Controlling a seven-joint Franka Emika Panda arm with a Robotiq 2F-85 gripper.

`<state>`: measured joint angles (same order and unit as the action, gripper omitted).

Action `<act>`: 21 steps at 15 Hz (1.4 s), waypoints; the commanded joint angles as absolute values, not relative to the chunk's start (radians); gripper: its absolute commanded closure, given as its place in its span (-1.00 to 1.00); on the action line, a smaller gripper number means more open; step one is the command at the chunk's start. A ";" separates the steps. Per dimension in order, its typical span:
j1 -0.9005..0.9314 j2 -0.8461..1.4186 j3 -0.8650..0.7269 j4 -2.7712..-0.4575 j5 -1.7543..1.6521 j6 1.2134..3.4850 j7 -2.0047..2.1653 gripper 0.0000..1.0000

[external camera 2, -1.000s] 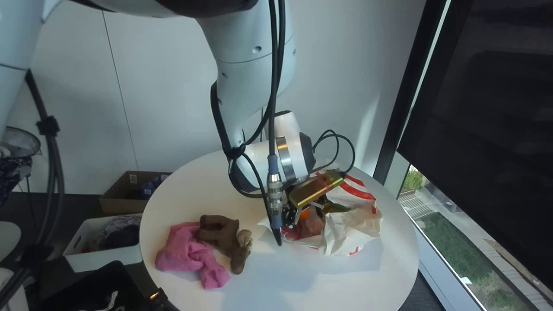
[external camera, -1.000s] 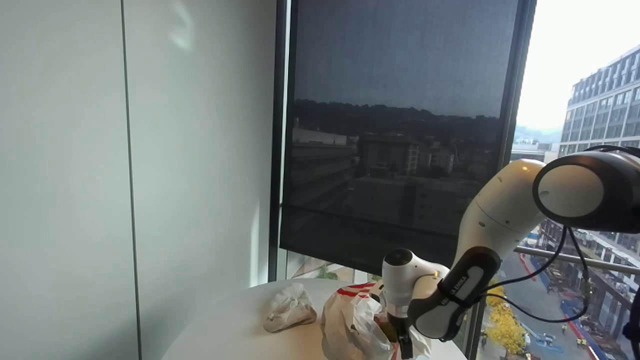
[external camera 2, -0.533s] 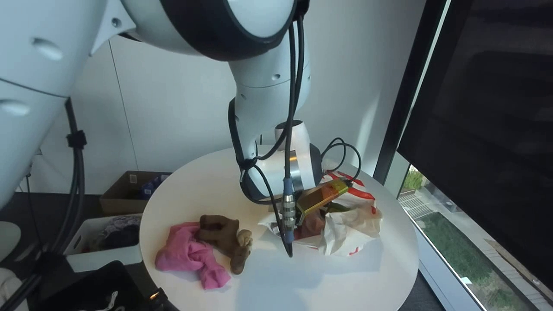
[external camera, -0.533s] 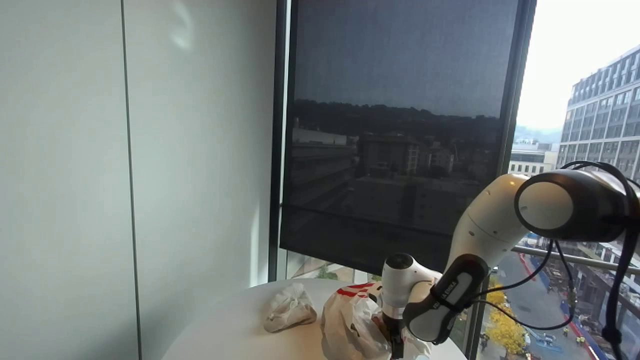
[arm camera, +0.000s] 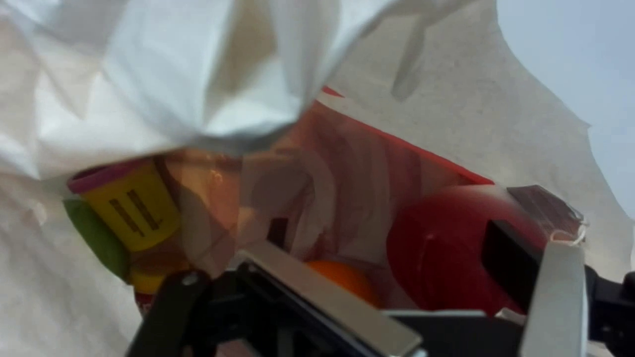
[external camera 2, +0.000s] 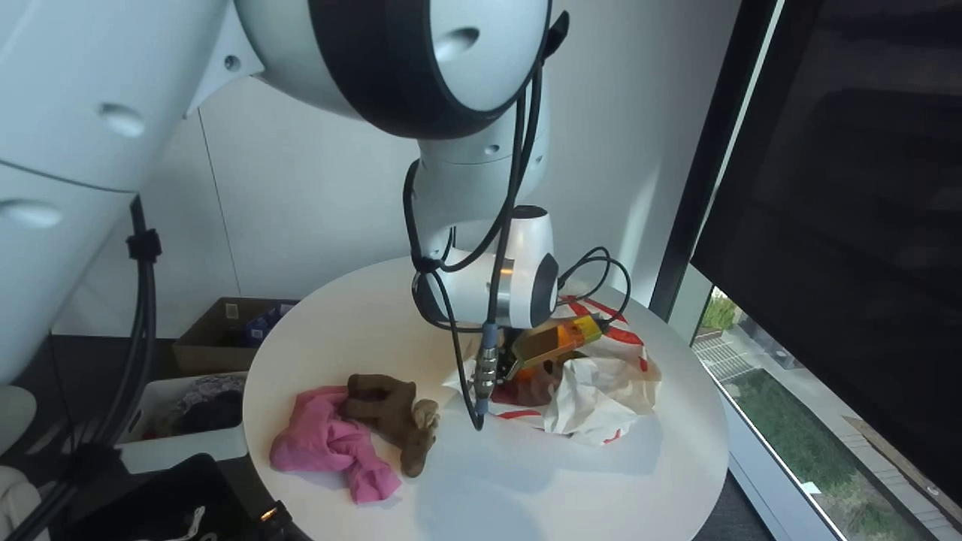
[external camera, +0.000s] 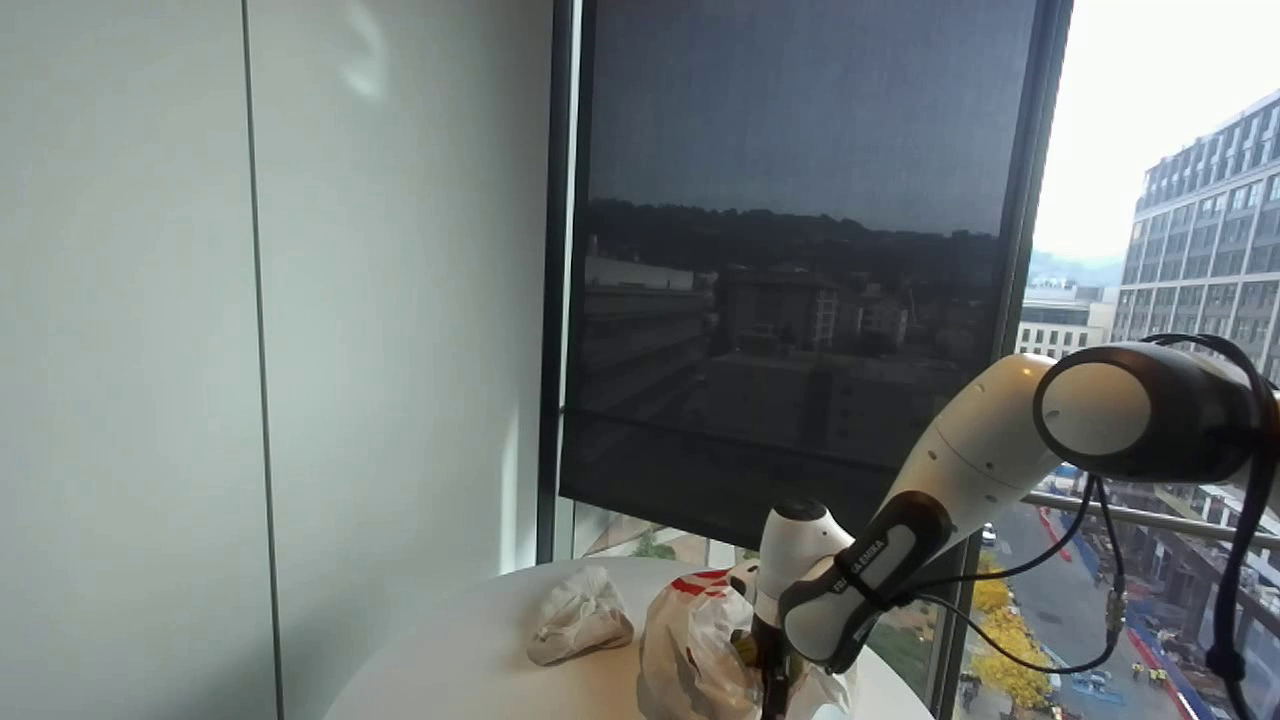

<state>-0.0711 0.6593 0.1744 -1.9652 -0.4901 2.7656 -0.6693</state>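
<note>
Pink cloth [external camera 2: 323, 436] and brown soft toy [external camera 2: 394, 415] laid touching, near left of desk [external camera 2: 624, 496]. Farther, right: white bag [external camera 2: 601, 394] opened; claw [arm camera: 388, 237] held at its mouth, jaws spread apart, red rounded item [arm camera: 444, 243] and orange item [arm camera: 349, 277] seen between. Carton [external camera 2: 210, 355] parked far left.

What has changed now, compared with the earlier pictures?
In an exterior view, the black two-finger gripper and white robot arm moved left; the crumpled white red-striped bag shifted slightly left. No grasp or release shows. The pink cloth and brown plush toy stayed.
</note>
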 commanded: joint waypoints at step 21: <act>-0.112 0.669 0.255 -1.937 -0.110 2.594 -0.995 -1.00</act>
<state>-0.0994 0.6608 0.2564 -1.9444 -0.1359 2.5992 -0.9590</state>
